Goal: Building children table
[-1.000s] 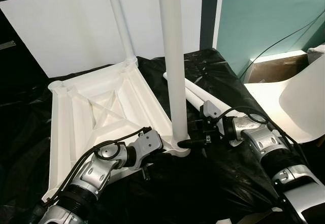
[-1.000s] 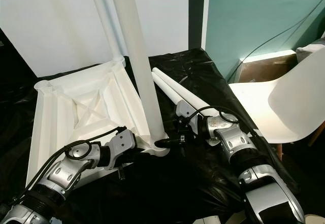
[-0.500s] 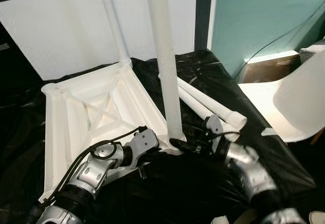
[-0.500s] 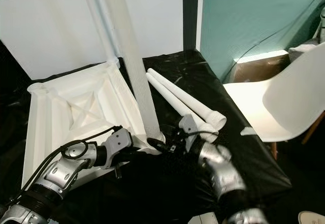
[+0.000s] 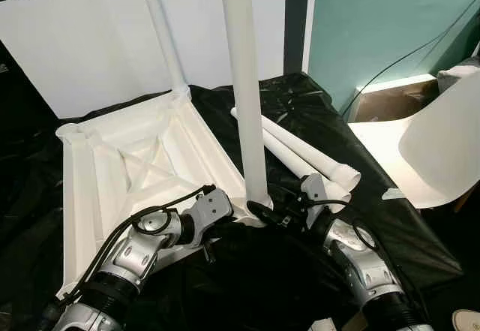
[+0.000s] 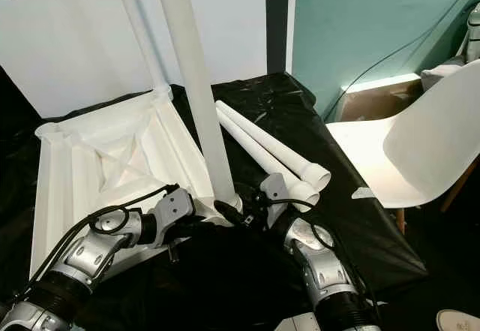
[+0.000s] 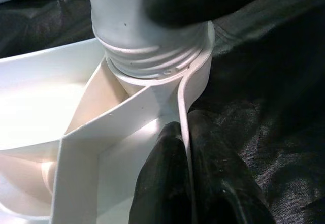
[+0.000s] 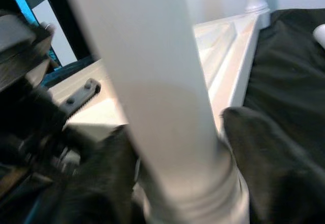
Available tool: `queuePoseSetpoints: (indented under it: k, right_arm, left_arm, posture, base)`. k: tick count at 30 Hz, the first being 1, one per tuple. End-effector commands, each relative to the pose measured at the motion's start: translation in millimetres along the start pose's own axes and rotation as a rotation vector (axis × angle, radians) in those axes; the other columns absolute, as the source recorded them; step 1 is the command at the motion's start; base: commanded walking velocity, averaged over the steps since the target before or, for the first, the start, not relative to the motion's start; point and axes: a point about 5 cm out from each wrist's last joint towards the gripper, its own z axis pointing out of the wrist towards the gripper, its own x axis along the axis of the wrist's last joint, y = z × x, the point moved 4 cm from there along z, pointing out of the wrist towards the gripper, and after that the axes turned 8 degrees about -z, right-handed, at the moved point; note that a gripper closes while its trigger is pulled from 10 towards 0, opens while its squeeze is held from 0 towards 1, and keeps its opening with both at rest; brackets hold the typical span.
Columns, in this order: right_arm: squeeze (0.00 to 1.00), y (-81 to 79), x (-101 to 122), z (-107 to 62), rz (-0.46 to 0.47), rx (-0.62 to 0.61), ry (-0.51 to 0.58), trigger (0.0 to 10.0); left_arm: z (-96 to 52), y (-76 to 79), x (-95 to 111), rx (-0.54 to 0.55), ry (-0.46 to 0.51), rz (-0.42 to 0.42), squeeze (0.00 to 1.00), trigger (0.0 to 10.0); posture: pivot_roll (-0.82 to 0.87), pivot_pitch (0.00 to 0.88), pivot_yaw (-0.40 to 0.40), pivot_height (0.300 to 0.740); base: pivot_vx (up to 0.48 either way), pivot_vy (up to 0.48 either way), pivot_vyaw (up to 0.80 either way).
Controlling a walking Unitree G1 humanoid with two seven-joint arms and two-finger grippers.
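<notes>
An upturned white tabletop [image 5: 135, 166] lies on the black-covered worktop [image 5: 300, 98]. Its corner rim is pinched by the left end effector [image 7: 185, 178], fingers closed. An upright leg [image 5: 246, 106] in that corner socket is clasped at its base by the right end effector [image 8: 177, 183]. Screwing appears underway; further twisting is likely needed. Two spare legs [image 5: 307, 154] lie beside.

The upturned tabletop [image 5: 127, 173] lies on the sheet [image 5: 300, 113], one leg [image 5: 244, 91] upright at its near corner, another [image 5: 161, 31] behind. Two loose legs [image 5: 307, 154] lie right, chair [image 5: 427, 151] beyond.
</notes>
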Motion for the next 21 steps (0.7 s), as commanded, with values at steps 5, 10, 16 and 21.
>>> queuePoseSetpoints:
  k: [5,10,16,21]
  right_arm:
    - [1.00,13.2,12.6,8.4,-0.100,0.144,-0.013,10.0]
    - [0.00,24.5,11.1,10.5,-0.174,0.279,-0.089,10.0]
    - [0.00,27.1,1.9,8.2,-0.178,0.392,-0.181,0.0]
    - [0.00,30.5,0.9,5.2,-0.167,0.417,-0.200,0.0]
  left_arm:
    - [20.5,36.0,-46.8,-0.142,-0.132,-0.118,0.00,10.0]
    - [19.7,36.1,-47.6,-0.138,-0.134,-0.117,0.00,10.0]
    - [20.3,36.0,-47.3,-0.126,-0.129,-0.123,0.00,10.0]
    - [19.2,35.9,-48.9,-0.118,-0.129,-0.127,0.00,10.0]
  posture:
    - [0.07,0.000,0.040,0.740]
    - [0.10,0.000,0.032,0.740]
    - [0.11,0.000,0.022,0.740]
    - [0.11,0.000,0.020,0.740]
  base:
    - [0.000,0.000,0.00]
    - [0.000,0.000,0.00]
    - [0.000,0.000,0.00]
    - [0.000,0.000,0.00]
